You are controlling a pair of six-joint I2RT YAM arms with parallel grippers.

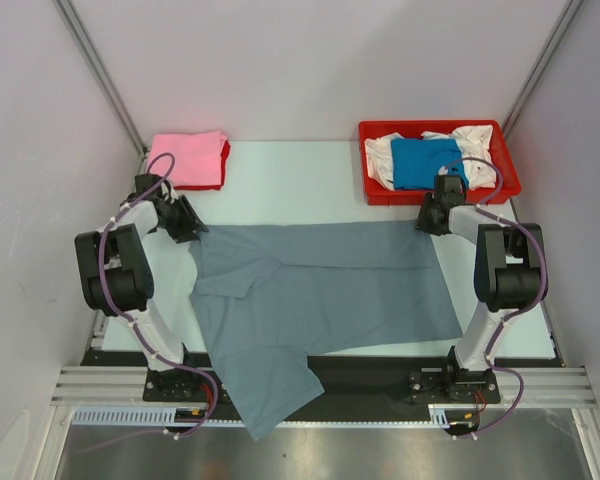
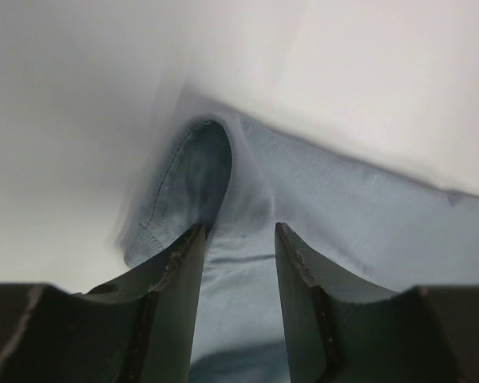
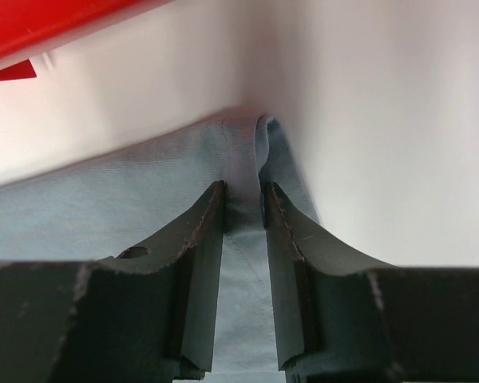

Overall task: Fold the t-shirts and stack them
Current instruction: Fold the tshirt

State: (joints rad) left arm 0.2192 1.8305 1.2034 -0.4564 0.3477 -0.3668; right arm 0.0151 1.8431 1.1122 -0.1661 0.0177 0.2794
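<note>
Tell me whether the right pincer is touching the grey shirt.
Touching. The right wrist view shows the right pincer part open around a raised fold at the edge of the grey shirt, with cloth filling the gap.

Grey t-shirt (image 1: 320, 290) flat on table (image 1: 300, 175); left fingers (image 1: 194, 231), right fingers (image 1: 426, 224) at far corners.

Plain slate-grey t-shirt (image 1: 320, 290) at centre. At 11 o'clock, pink t-shirt (image 1: 188, 158) over red t-shirt (image 1: 224, 168). At 1 o'clock, red tray (image 1: 435, 197) holding bright-blue t-shirt (image 1: 420, 165) and white t-shirt (image 1: 475, 138).
</note>
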